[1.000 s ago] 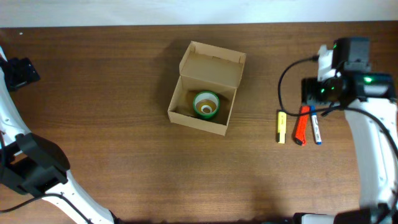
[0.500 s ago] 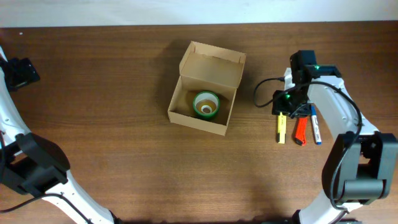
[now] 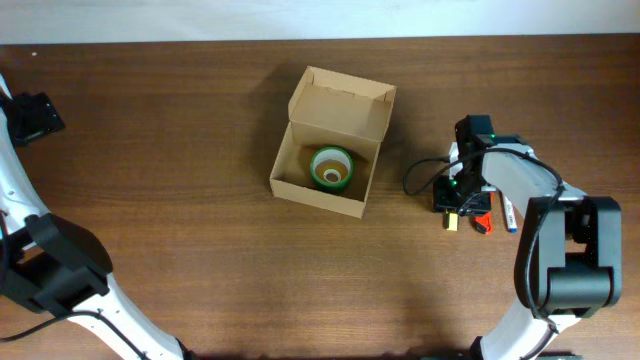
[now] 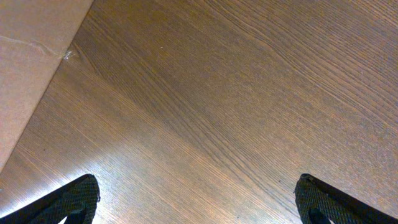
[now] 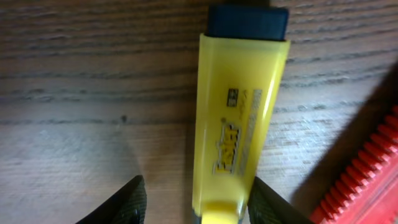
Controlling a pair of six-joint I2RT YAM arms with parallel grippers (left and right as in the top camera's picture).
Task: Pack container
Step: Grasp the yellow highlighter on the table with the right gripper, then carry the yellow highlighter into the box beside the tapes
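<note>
The container [image 3: 340, 110] is a tan cardboard box in the middle of the table, with its flap lid standing open. A green tape roll [image 3: 332, 167] lies inside it. To its right lie a yellow highlighter [image 3: 452, 219], a red box cutter and a blue marker [image 3: 509, 214] side by side. My right gripper [image 3: 456, 197] is down over the yellow highlighter [image 5: 239, 124]. Its jaws [image 5: 199, 200] straddle the barrel: the right finger touches it and the left finger stands a little off. My left gripper [image 4: 199, 194] hovers wide open over bare wood at the far left.
The red box cutter lies close beside the right finger. A tan surface [image 4: 31, 56] borders the table in the left wrist view. The left arm's base [image 3: 55, 270] stands at the front left corner.
The right arm has swung from the back right down onto the yellow highlighter, and its jaws have narrowed around it. The left arm has not moved.
</note>
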